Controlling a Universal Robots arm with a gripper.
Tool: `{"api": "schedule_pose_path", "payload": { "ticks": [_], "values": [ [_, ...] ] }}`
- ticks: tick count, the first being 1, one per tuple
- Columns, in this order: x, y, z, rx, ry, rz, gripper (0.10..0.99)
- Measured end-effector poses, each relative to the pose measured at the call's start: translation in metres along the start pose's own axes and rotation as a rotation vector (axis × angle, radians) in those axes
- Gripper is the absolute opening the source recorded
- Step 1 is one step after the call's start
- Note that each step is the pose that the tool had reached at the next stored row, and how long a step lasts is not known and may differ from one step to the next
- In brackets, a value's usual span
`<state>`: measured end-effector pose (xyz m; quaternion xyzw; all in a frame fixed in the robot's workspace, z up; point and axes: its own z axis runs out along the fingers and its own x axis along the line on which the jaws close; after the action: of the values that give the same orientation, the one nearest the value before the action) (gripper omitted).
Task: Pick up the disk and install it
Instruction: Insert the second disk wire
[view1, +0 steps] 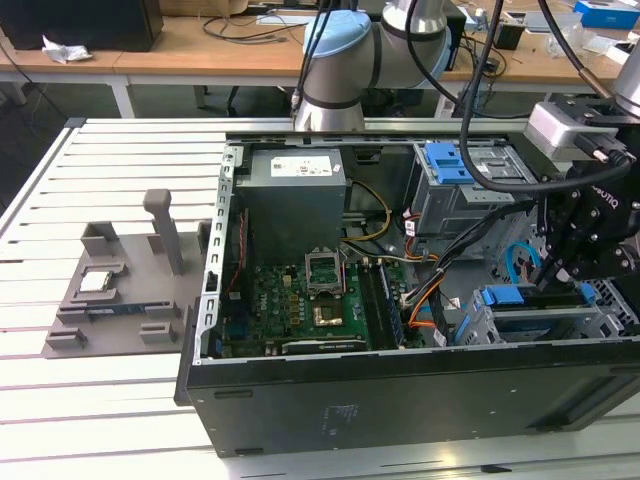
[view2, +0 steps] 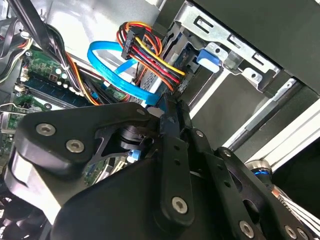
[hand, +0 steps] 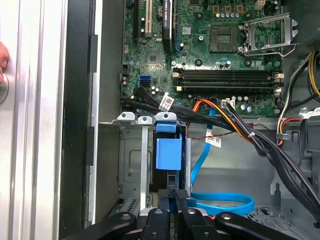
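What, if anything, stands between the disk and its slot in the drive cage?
Nothing visible: the disk already sits in the drive cage slot, with the gripper at its end. A blue cable loops beside the cage, and black cables cross beyond its inner end.

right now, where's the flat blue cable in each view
Exterior view: the flat blue cable curves inside the case at the exterior view's right, beside the pincer.
Second wrist view: it arcs next to the red, yellow and black wire bundle.
First wrist view: it runs and loops along the case floor beside the disk in its cage.
Shared landmark: the green motherboard, seen in all three.
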<state>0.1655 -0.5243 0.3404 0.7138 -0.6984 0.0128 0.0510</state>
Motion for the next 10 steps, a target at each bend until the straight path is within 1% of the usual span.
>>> {"api": "schedule_pose_path", "payload": {
  "ticks": [5, 6, 7, 10],
  "values": [
    [0.0, 0.0, 0.0003, 0.0, -0.0005, 0.0, 0.169],
    [0.0, 0.0, 0.0003, 0.0, -0.0006, 0.0, 0.235],
    [0.0003, 0.0002, -0.0033, 0.0, -0.0011, 0.0, 0.235],
    [0.0016, 0.001, -0.0183, 0.0, -0.0004, 0.0, 0.235]
  ]
}}
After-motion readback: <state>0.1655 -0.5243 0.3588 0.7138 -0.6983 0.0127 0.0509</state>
